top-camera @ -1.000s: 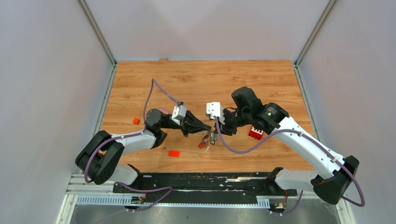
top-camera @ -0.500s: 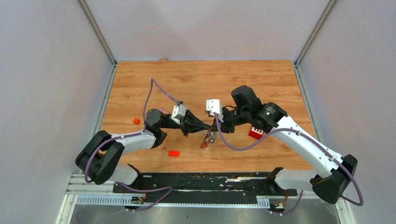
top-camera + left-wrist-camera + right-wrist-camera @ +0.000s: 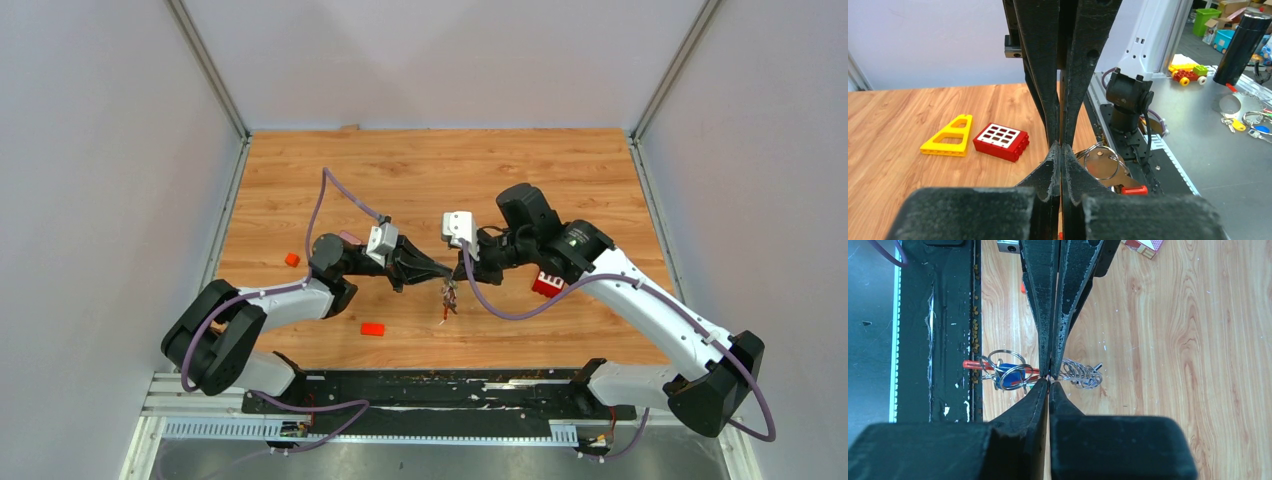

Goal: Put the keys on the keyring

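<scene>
The keyring [image 3: 447, 298] hangs as a small bunch well above the table, between the two gripper tips. In the right wrist view its red strap [image 3: 979, 365] runs left, with loose metal rings, a key with a blue tag [image 3: 1008, 376] and a coil of rings [image 3: 1080, 374] on the right. My right gripper [image 3: 1049, 380] is shut on the strap at the bunch's middle. My left gripper [image 3: 1060, 146] is shut too and meets it tip to tip at the same spot [image 3: 446, 277]. A ring and a silver key [image 3: 1103, 167] show behind the left fingers.
A red studded brick [image 3: 545, 285] lies under the right forearm, with a yellow triangular piece [image 3: 948, 136] beside it. Two small orange blocks [image 3: 292, 259] [image 3: 373, 328] lie near the left arm. The black rail [image 3: 440, 385] runs along the near edge.
The right gripper has closed and shifted slightly left, meeting the left tip on the bunch. The bunch now hangs narrower. The left arm has barely moved.
</scene>
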### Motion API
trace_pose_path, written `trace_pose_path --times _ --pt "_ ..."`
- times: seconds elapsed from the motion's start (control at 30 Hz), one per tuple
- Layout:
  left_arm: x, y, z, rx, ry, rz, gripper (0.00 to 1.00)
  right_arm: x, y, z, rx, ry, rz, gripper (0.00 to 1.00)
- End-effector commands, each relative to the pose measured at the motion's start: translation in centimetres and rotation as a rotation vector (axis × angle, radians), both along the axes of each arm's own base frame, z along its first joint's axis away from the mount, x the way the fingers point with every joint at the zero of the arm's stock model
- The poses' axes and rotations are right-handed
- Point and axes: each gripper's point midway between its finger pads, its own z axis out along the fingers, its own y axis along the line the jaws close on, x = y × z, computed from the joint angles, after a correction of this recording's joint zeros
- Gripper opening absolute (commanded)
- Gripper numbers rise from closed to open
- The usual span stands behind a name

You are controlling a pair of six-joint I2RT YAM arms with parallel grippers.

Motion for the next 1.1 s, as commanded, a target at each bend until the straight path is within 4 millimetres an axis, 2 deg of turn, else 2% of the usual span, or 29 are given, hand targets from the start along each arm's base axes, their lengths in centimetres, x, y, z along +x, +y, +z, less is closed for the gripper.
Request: trace_pose_path --times 0.0,0.23,0.47,0.57,0.73,0.93,1.07 --pt "-0.3 0.3 1.8 -0.052 -0.066 0.009 0.00 0.3 0.2 1.7 0.045 -0.061 0.019 0.00" --pt "0.2 -0.1 0.9 0.003 -0.084 0.002 0.01 0.9 -1.0 1.9 -0.027 -0.128 0.004 0.00" --pt "1.7 -0.5 -0.1 0.107 -0.089 0.044 0.44 1.3 -1.8 1.5 -0.155 -0.174 -0.012 0.00" --pt "2.3 -0.6 -0.7 0.156 -0.092 0.055 0.52 1.5 -1.8 1.2 -0.198 -0.189 -0.011 0.00" --pt "3.7 -0.7 -1.9 0.264 -0.096 0.089 0.52 1.8 -1.3 1.2 -0.253 -0.213 -0.005 0.00" --pt "3.2 -0.7 -2.4 0.274 -0.111 0.070 0.38 2.1 -0.7 0.9 -0.293 -0.213 0.003 0.00" --pt "3.2 -0.7 -2.7 0.276 -0.107 0.078 0.33 1.8 -0.3 0.9 -0.282 -0.206 0.016 0.00"
